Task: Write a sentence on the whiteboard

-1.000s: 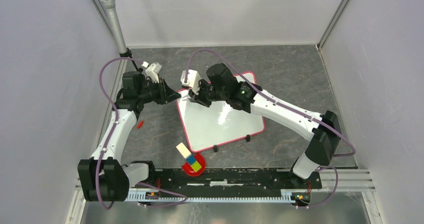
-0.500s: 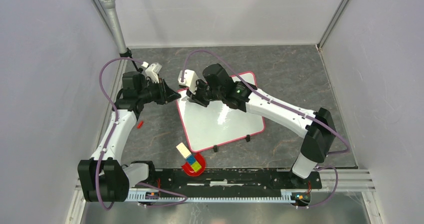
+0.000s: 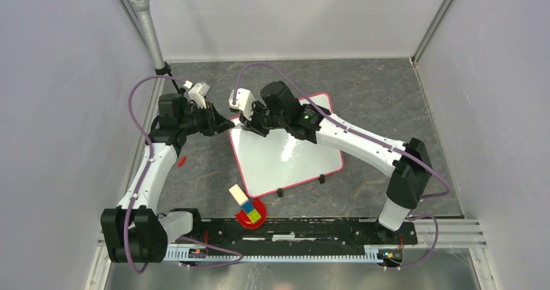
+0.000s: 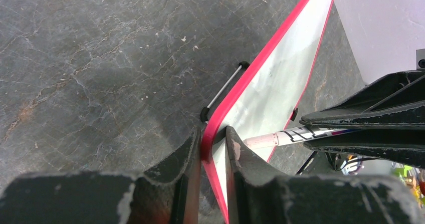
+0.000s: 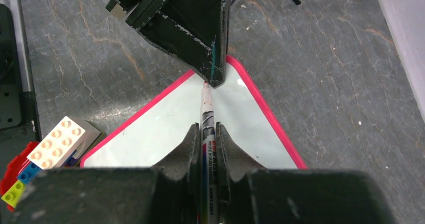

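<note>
Robotics laboratory test cell: a dark stone-patterned worktop is enclosed by plain white panels on aluminium posts. Cabled left arm and right arm are bolted to a base plate at the near edge.

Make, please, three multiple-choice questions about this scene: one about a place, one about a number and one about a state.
1. Where do the left fingers grip the whiteboard?
A) at its left corner
B) at its middle
C) at its far right corner

2. How many black clips are on the board's near edge?
A) one
B) two
C) four

3. What are the right fingers doing?
A) standing open and empty
B) closed on a marker
C) closed on an eraser

Answers:
1 A: the left wrist view shows the pink border pinched at that corner.
2 B: the top view shows two clips on that edge.
3 B: the right wrist view shows the marker clamped between them.
</note>
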Robot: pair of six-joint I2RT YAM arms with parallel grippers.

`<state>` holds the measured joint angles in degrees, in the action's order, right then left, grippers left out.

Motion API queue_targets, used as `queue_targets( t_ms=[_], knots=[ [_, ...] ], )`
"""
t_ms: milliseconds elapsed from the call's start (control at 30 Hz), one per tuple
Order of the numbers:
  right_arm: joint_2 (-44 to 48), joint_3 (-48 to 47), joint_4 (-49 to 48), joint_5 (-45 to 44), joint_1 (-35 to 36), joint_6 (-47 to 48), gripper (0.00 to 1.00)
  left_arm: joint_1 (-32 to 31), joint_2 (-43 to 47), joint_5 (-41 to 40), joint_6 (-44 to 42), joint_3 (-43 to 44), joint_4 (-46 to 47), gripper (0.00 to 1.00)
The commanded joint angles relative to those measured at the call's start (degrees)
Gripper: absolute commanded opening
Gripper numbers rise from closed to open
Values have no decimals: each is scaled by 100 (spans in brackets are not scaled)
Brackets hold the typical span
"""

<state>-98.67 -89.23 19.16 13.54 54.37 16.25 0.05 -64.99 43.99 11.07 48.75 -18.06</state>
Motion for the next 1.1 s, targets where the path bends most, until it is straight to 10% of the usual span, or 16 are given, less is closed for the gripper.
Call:
queue_targets(
  t_ms=[0, 1067],
  knots=[
    [-103, -297, -176, 4, 40, -43, 0, -14, 141, 57, -219, -24, 22, 9],
    [544, 979, -237, 101, 184, -25, 0, -19, 150, -13, -234, -46, 44, 8]
  ],
)
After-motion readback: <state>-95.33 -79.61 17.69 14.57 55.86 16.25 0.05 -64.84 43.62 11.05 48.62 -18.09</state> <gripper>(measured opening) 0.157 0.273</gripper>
